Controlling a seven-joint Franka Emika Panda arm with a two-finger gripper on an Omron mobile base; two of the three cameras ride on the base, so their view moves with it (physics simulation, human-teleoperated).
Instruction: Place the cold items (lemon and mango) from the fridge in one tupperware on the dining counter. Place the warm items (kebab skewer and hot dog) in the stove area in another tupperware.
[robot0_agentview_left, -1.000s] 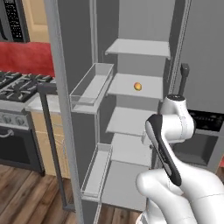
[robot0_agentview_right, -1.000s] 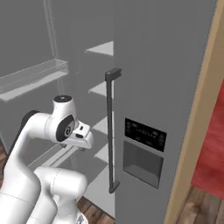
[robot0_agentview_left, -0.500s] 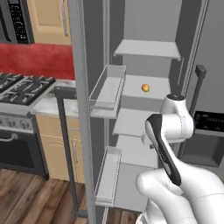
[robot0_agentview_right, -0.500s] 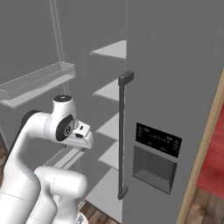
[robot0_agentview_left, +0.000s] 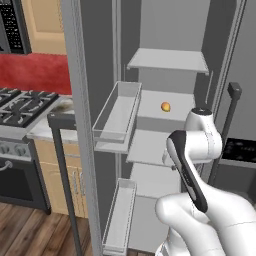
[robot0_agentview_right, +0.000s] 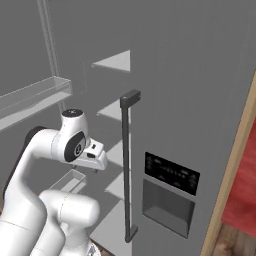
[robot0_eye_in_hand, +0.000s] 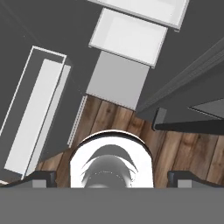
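Rolling in closer was the whole change here: over the last second everything in both base views slid and grew, so that was the base driving, not the kitchen moving.

Left base view: the open fridge (robot0_agentview_left: 165, 75) sat dead centre, its door bins (robot0_agentview_left: 117, 117) left of middle. One small orange-yellow fruit (robot0_agentview_left: 165, 106) rested on the shelf (robot0_agentview_left: 165, 107) just right of centre, slightly lower in the frame than a second ago. Probably the mango or the lemon, too small for me to call. I couldn't spot the other one. The stove (robot0_agentview_left: 20, 107) was at the left edge.

Right base view: the closed fridge door with its dark handle (robot0_agentview_right: 127, 165) ran down the middle, dispenser panel (robot0_agentview_right: 170, 195) lower right. The gripper (robot0_agentview_right: 85, 167) hung at centre left, pointing downward.

Hand view: it looked down at wood floor (robot0_eye_in_hand: 113, 120) and the lower drawers (robot0_eye_in_hand: 131, 35) at the top. Both fingertips (robot0_eye_in_hand: 41, 178) sat wide apart at the bottom corners, nothing between them.

My read: the robot was lined up to reach, but no fruit was picked yet.
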